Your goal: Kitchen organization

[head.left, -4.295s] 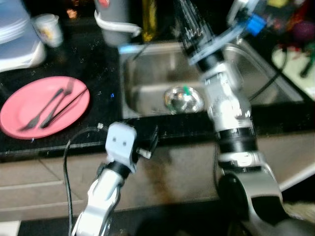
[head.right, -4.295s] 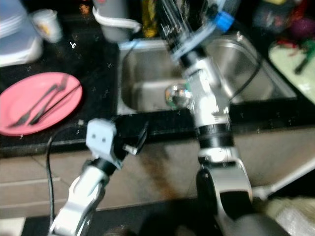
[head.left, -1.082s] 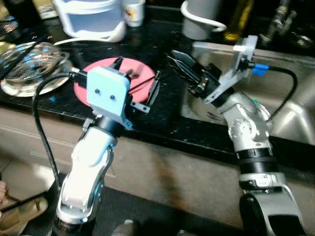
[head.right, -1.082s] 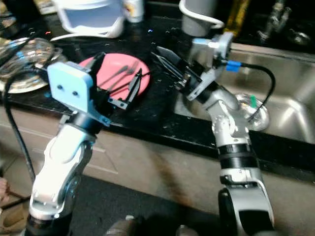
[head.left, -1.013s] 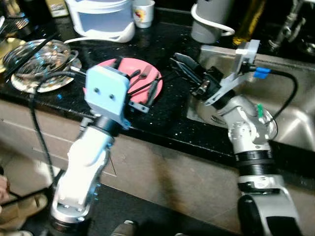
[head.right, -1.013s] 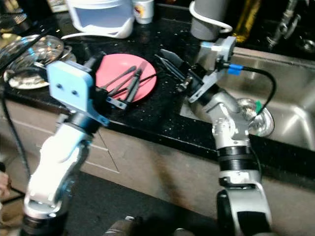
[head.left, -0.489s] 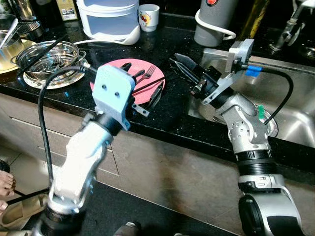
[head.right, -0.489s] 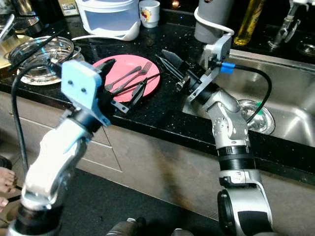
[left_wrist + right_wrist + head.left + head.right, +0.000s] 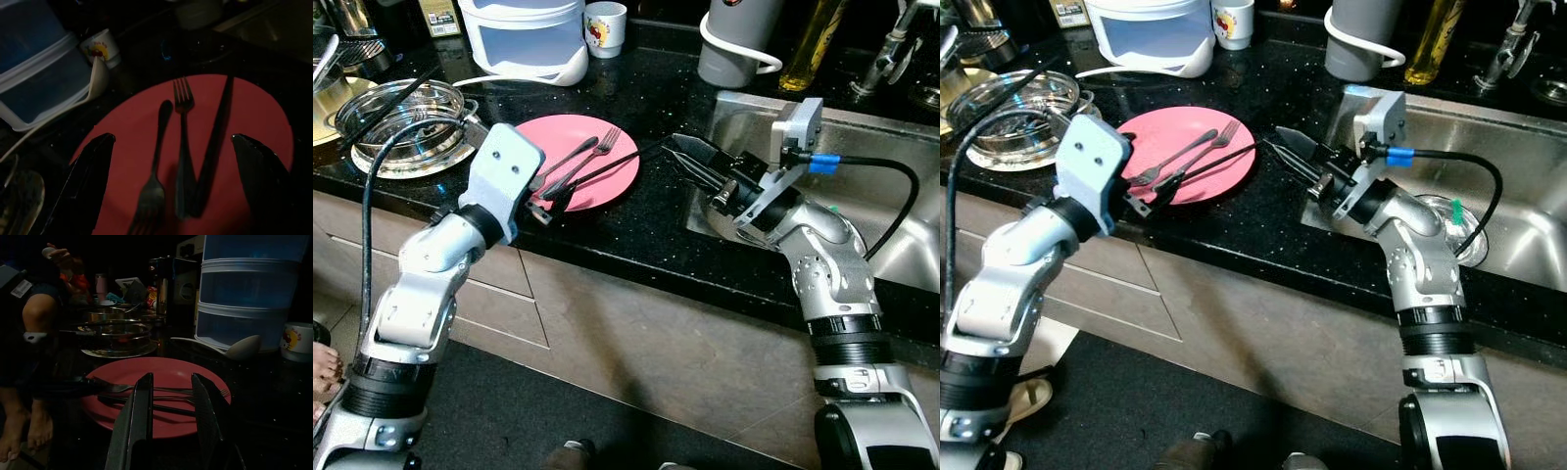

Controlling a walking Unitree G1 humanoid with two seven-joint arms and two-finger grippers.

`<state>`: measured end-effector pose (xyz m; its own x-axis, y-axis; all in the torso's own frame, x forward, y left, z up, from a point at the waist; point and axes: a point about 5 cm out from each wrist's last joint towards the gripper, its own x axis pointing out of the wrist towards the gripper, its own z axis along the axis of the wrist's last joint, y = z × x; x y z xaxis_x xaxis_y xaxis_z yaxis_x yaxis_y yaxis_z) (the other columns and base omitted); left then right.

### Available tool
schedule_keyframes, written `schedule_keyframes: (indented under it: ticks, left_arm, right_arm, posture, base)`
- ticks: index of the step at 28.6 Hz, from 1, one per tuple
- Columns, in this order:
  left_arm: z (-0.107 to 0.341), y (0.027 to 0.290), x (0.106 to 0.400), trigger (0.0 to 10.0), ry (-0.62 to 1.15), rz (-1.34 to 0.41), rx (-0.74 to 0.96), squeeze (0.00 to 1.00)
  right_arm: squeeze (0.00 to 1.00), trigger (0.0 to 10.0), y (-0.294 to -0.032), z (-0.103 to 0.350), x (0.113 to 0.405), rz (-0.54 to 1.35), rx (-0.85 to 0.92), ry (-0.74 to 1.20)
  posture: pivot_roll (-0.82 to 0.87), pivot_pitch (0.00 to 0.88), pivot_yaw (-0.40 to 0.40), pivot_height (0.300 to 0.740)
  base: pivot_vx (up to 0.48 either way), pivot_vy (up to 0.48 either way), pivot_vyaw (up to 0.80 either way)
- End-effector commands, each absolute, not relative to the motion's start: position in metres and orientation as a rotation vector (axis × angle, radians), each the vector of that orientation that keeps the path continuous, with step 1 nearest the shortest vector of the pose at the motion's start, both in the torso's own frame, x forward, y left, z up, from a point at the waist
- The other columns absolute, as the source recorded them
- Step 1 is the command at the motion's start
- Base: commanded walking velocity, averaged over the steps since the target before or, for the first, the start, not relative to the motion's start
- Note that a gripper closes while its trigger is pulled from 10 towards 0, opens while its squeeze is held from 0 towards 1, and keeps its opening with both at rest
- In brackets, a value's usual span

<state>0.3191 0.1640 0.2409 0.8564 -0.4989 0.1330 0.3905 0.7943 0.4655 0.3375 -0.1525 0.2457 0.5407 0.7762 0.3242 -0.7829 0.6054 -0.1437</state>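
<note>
My left arm [image 9: 431,264] reached forward, its gripper [image 9: 171,161] with jaws spread wide. My right arm [image 9: 822,264] bent inward, its gripper [image 9: 171,406] with jaws parted, pointing toward my left.

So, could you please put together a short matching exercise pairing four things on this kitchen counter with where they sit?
Things:
1. forks
2. white mug
3. left gripper
4. right gripper

Places:
A. at the back of the counter, beside the stacked plastic containers
B. open, at the near edge of the pink plate
C. lying on the pink plate
D. open, over the counter between the pink plate and the sink

Pairs: 1-C, 2-A, 3-B, 4-D
</note>
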Motion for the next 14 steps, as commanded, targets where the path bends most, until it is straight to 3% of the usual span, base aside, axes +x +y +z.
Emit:
schedule_keyframes:
  ticks: [1, 10, 14]
  left_arm:
    - [0.248, 0.166, 0.325, 10.0, -0.279, -0.509, 0.432, 0.0]
    - [0.266, 0.164, 0.34, 10.0, -0.336, -0.559, 0.32, 0.0]
    - [0.267, 0.164, 0.353, 10.0, -0.266, -0.626, 0.142, 0.0]
  right_arm:
    - [0.0, 10.0, -0.148, 0.241, 0.332, 0.96, -0.016, -0.349]
    - [0.0, 10.0, -0.151, 0.245, 0.314, 1.079, -0.075, -0.353]
    - [0.0, 10.0, -0.151, 0.243, 0.305, 1.124, -0.105, -0.314]
  posture:
    - [0.03, 0.127, -0.025, 0.74]
    - [0.01, 0.151, -0.027, 0.74]
    - [0.0, 0.171, -0.028, 0.74]
  base:
    - [0.0, 0.0, 0.0]
    - [0.0, 0.0, 0.0]
    - [0.0, 0.0, 0.0]
